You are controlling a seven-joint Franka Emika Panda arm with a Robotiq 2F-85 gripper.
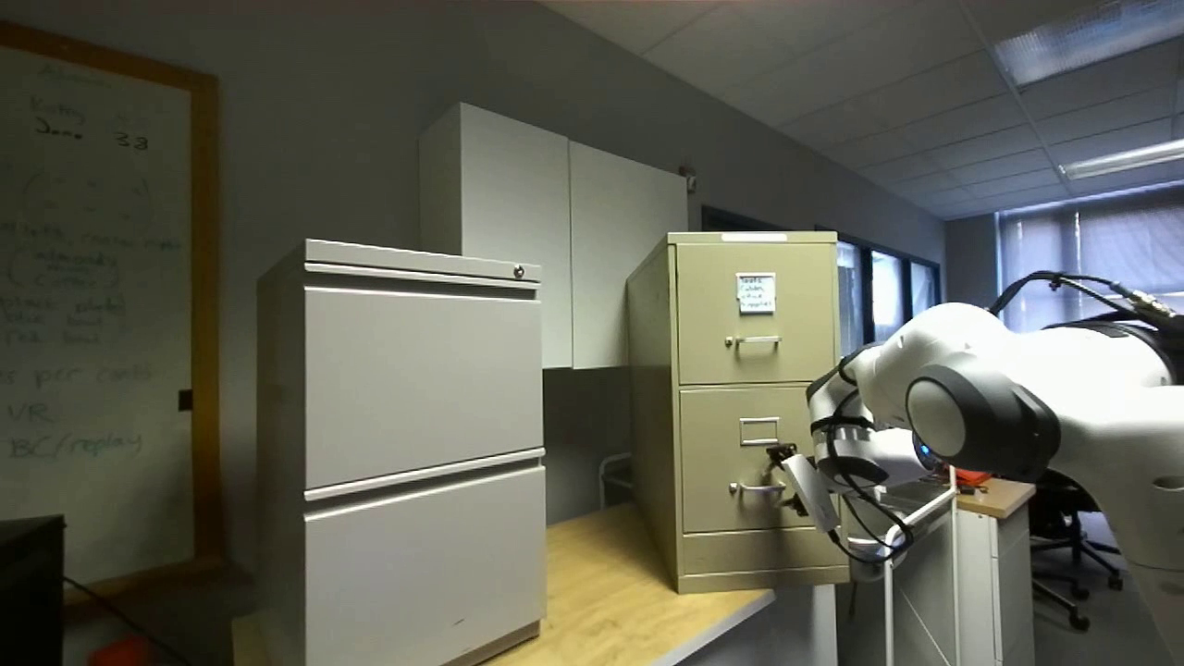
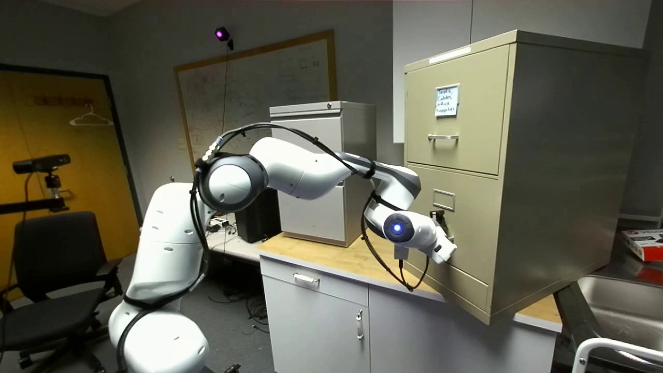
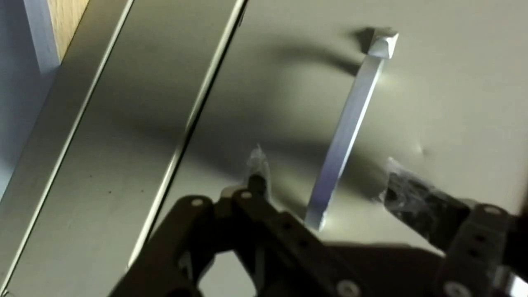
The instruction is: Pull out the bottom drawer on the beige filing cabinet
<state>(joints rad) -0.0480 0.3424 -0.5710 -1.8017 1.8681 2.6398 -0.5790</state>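
The beige filing cabinet [image 1: 653, 398] stands at the counter's end; it also shows in an exterior view [image 2: 564, 160]. Its bottom drawer [image 1: 708, 435] is shut flush, with an empty label frame and a small metal handle [image 1: 757, 487]. The drawer also shows in an exterior view [image 2: 474, 223] and fills much of the wrist view [image 3: 453, 103]. My gripper [image 3: 323, 169] is open, its taped fingertips on either side of the handle bar [image 3: 350, 111], with gaps to both. In an exterior view the gripper [image 1: 786, 479] is at the handle's right end. The arm hides the handle in an exterior view [image 2: 440, 223].
The upper drawer [image 1: 708, 314] with a white paper label is shut above. A pale grey cabinet [image 1: 421, 388] stands on the wooden counter [image 1: 601, 573]. White wall cupboards [image 1: 629, 259] hang behind. A sink [image 2: 621, 305] and a white rail [image 2: 621, 348] are beside the beige cabinet.
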